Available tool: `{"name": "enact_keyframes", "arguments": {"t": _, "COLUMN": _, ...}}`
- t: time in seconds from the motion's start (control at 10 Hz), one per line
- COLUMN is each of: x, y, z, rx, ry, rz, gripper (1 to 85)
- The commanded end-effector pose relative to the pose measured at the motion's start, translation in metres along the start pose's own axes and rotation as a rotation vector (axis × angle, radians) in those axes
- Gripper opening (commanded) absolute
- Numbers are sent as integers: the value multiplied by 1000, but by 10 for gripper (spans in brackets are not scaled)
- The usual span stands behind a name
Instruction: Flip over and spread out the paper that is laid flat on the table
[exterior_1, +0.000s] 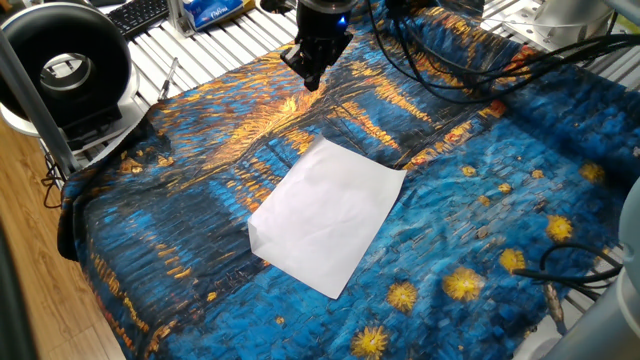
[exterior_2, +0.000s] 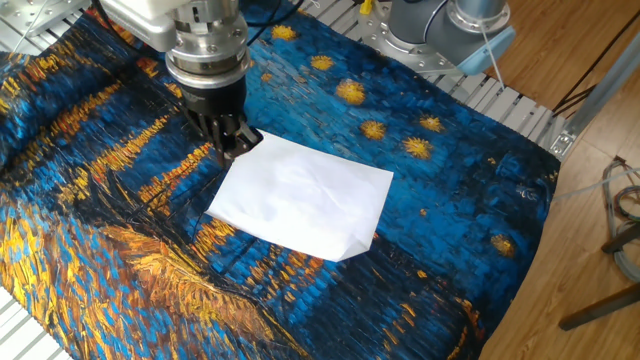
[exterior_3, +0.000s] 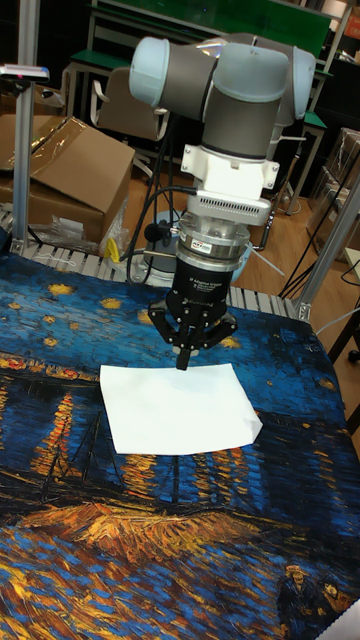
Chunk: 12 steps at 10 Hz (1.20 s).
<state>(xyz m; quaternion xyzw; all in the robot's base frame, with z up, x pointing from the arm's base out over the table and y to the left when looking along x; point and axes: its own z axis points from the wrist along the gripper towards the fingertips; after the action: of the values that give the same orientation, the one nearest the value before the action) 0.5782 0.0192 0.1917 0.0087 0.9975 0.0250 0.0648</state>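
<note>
The paper (exterior_1: 328, 215) is showing plain white, unmarked. The cloth draping the worktop (exterior_1: 470, 120) is showing deep blue with orange-gold streaks and yellow star blots, in a painted print. The gripper (exterior_3: 183, 362) is showing black, under a silver collar. The arm (exterior_3: 225, 75) is looking grey with pale blue caps.

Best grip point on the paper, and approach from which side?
Probably the bent corner of the paper, nearest the table edge in the other fixed view. There the sheet lifts slightly off the cloth, so a finger can get under it; elsewhere it lies flat. Come in low from outside that corner, sliding under. The claw now sits near the opposite corner, fingers together.
</note>
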Motion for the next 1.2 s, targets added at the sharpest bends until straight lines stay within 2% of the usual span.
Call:
{"name": "enact_keyframes", "arguments": {"t": 0.0, "x": 1, "y": 6, "z": 0, "rx": 12, "ry": -10, "rz": 10, "gripper": 10}}
{"name": "enact_keyframes", "arguments": {"t": 0.1, "x": 5, "y": 14, "z": 2, "rx": 12, "ry": -10, "rz": 33, "gripper": 10}}
{"name": "enact_keyframes", "arguments": {"t": 0.2, "x": 10, "y": 20, "z": 4, "rx": 30, "ry": -11, "rz": 55, "gripper": 10}}
{"name": "enact_keyframes", "arguments": {"t": 0.3, "x": 17, "y": 31, "z": 11, "rx": 34, "ry": -24, "rz": 83, "gripper": 10}}
{"name": "enact_keyframes", "arguments": {"t": 0.5, "x": 29, "y": 50, "z": 18, "rx": 15, "ry": -25, "rz": 125, "gripper": 10}}
{"name": "enact_keyframes", "arguments": {"t": 0.6, "x": 35, "y": 56, "z": 16, "rx": 9, "ry": -11, "rz": 118, "gripper": 10}}
{"name": "enact_keyframes", "arguments": {"t": 0.7, "x": 44, "y": 55, "z": 9, "rx": 14, "ry": 20, "rz": 93, "gripper": 10}}
{"name": "enact_keyframes", "arguments": {"t": 0.9, "x": 58, "y": 60, "z": 5, "rx": -5, "ry": 67, "rz": 88, "gripper": 10}}
{"name": "enact_keyframes", "arguments": {"t": 1.0, "x": 62, "y": 61, "z": 7, "rx": -11, "ry": 69, "rz": 89, "gripper": 10}}
{"name": "enact_keyframes", "arguments": {"t": 1.1, "x": 62, "y": 57, "z": 16, "rx": 7, "ry": 44, "rz": 76, "gripper": 10}}
